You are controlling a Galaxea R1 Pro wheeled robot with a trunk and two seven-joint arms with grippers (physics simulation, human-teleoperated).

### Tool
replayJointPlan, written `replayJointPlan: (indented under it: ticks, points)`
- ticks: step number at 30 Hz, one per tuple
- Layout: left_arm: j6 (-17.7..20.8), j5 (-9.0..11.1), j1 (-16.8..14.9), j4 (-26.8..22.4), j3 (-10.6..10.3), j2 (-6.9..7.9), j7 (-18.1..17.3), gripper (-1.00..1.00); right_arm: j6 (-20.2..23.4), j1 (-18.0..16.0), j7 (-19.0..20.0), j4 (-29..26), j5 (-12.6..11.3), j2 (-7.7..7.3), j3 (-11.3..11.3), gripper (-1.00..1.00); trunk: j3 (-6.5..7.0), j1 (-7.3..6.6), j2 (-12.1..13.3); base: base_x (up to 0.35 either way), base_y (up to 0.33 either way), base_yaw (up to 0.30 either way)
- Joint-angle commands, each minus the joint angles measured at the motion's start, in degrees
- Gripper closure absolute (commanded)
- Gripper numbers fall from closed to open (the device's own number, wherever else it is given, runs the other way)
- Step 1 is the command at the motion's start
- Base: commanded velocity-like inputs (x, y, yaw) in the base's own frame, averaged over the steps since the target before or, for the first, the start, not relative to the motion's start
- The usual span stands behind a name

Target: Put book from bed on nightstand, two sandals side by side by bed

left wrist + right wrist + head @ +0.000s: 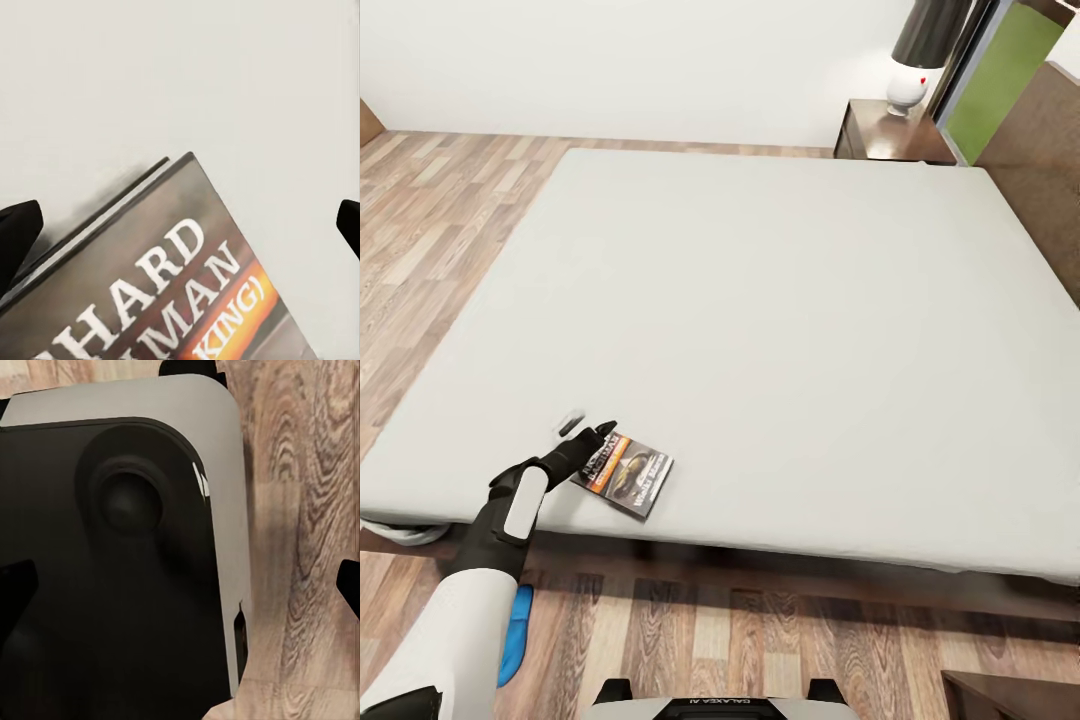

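Book (625, 474) is seen lying flat near the bed's (780, 330) near edge; left gripper (588, 432) is held spread at its corner; right gripper's (180, 577) fingers are parted above robot body and floor.

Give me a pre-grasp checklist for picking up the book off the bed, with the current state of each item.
1. Book lies flat on the bed, near its front edge: ok.
2. Left gripper is at the book's corner, jaws spread wide in the left wrist view: ok.
3. Book sits between the jaws: not ok; only its corner reaches in, off to one side.
4. Jaws touching the cover or mattress: cannot tell.
5. Nightstand top has free space beside the lamp: ok.
6. Right gripper is out of the way, over the robot's base and floor: ok.
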Motion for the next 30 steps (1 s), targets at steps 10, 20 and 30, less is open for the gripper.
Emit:
replayJointPlan:
  ticks: [10, 20, 30]
  points:
    - [0.65, 0.42, 0.0, 0.33, 0.13, -0.05, -0.08, -1.0, -0.39, -0.07, 0.05, 0.25, 0.5, -0.03, -0.47, -1.0, -0.03, 0.01, -0.02, 0.0, -0.071, 0.0]
    - [0.64, 0.42, 0.0, 0.33, 0.13, -0.05, -0.11, -1.0, -0.39, -0.07, 0.14, 0.25, 0.51, -0.05, -0.5, -1.0, -0.03, 0.01, -0.02, 0.0, -0.001, 0.0]
    - [0.64, 0.42, 0.0, 0.33, 0.13, -0.05, -0.07, -1.0, -0.39, -0.07, 0.14, 0.25, 0.52, -0.05, -0.5, -1.0, -0.03, 0.01, -0.02, 0.0, -0.031, 0.0]
